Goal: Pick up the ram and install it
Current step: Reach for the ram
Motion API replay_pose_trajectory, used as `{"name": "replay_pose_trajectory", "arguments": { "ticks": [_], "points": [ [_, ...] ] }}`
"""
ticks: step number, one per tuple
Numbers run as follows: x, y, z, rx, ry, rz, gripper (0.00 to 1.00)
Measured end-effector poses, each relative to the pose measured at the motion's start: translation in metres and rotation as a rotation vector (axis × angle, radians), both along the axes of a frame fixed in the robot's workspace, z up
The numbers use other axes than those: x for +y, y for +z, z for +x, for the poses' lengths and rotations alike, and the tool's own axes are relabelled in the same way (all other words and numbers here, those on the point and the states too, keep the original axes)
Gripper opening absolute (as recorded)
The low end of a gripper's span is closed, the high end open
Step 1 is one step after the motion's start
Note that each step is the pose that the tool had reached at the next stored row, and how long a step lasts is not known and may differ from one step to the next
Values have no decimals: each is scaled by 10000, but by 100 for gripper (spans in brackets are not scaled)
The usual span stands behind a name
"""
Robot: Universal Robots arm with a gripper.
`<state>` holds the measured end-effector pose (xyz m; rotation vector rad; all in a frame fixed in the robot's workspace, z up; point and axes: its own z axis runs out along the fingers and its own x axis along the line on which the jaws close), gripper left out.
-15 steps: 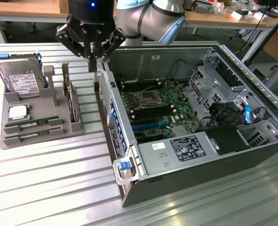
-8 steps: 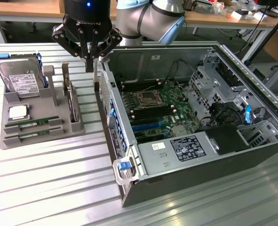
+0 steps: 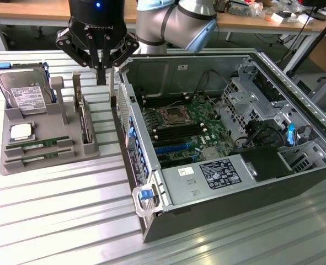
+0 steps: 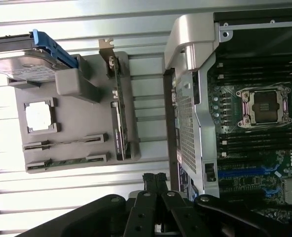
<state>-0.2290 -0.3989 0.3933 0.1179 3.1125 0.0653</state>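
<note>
Ram sticks (image 3: 37, 144) stand on edge in slots of the grey tray (image 3: 12, 116), below the gripper (image 3: 101, 74) and on its side away from the open computer case (image 3: 234, 215). The gripper is clenched on nothing, so the approach is judged to be in hand. A grasp would call for parted fingers set across a stick's thin edges. A ribbed metal table (image 3: 58, 210) lies beneath, with wooden benches (image 3: 30, 8) behind.

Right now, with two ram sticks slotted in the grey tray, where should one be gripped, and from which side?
Pinch the ram stick across its thin upper edge, near mid-length, coming straight down from above. It seems to stand on edge in a slot of the grey tray, so likely only that long top strip is free.
</note>
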Motion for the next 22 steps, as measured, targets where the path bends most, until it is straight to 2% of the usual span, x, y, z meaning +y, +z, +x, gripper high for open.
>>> {"name": "replay_pose_trajectory", "arguments": {
  "ticks": [22],
  "points": [
    [0,0,-146,0,-1,1,11]
  ]
}}
